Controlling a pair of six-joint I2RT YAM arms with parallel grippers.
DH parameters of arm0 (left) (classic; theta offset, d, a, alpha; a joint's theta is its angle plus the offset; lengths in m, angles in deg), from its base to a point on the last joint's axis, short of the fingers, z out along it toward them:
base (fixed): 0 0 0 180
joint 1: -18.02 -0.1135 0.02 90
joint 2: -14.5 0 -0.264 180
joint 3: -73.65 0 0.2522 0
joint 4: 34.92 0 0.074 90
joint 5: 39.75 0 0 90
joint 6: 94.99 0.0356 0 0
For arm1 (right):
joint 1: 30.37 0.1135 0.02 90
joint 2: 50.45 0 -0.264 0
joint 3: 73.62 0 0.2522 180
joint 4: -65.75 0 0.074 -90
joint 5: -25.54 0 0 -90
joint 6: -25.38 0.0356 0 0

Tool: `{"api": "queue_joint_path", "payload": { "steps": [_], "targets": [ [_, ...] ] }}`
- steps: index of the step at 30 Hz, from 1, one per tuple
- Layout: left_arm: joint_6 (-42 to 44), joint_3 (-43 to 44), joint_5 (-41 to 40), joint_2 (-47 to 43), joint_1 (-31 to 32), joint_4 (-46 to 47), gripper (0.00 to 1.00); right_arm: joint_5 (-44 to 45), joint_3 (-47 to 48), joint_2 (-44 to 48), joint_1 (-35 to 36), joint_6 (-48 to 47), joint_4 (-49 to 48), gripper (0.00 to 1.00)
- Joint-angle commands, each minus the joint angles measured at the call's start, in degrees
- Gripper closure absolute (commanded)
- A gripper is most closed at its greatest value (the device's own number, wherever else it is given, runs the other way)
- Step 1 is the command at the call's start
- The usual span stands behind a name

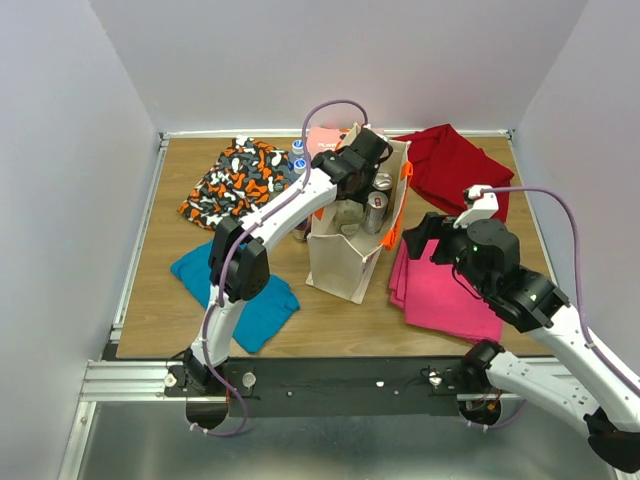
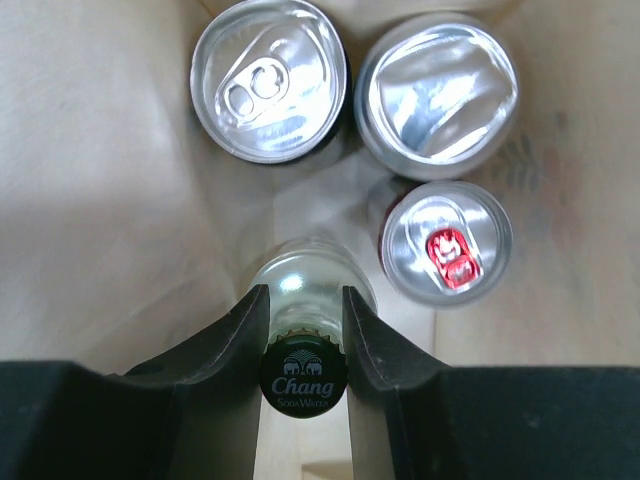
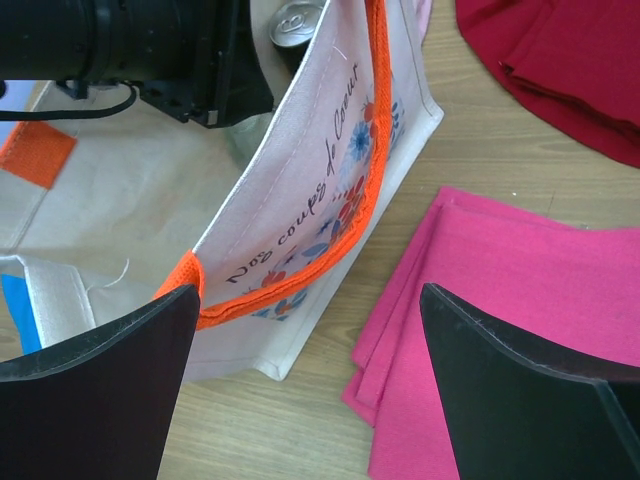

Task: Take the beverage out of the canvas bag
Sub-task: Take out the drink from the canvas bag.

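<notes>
left claw (image 2: 305, 305) grips smooth glass bottle (image 2: 304, 372) inside beige canvas bag (image 2: 100, 200).

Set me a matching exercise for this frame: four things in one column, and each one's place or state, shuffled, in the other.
Things
1. Chang bottle
2. red-tabbed can
3. pink cloth
4. right gripper

Place or state
A. flat on the table, right of the canvas bag
B. open, outside the bag
C. clamped at its cap between the fingers of the left gripper
D. standing in the bag, untouched

Pairs: 1-C, 2-D, 3-A, 4-B
</notes>
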Motion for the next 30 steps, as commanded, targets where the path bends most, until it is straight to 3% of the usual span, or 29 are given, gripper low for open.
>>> {"api": "queue_joint_path", "payload": {
  "steps": [1, 30],
  "targets": [
    [1.9, 3.5, 1.4, -9.1, 0.1, 0.2, 1.00, 1.7, -0.5, 1.9, -0.1, 0.2, 1.9, 0.00],
    [4.0, 10.8, 14.6, -19.4, 0.2, -8.1, 1.00, 1.9, -1.6, 5.3, -0.1, 1.6, 4.1, 0.00]
  ]
}}
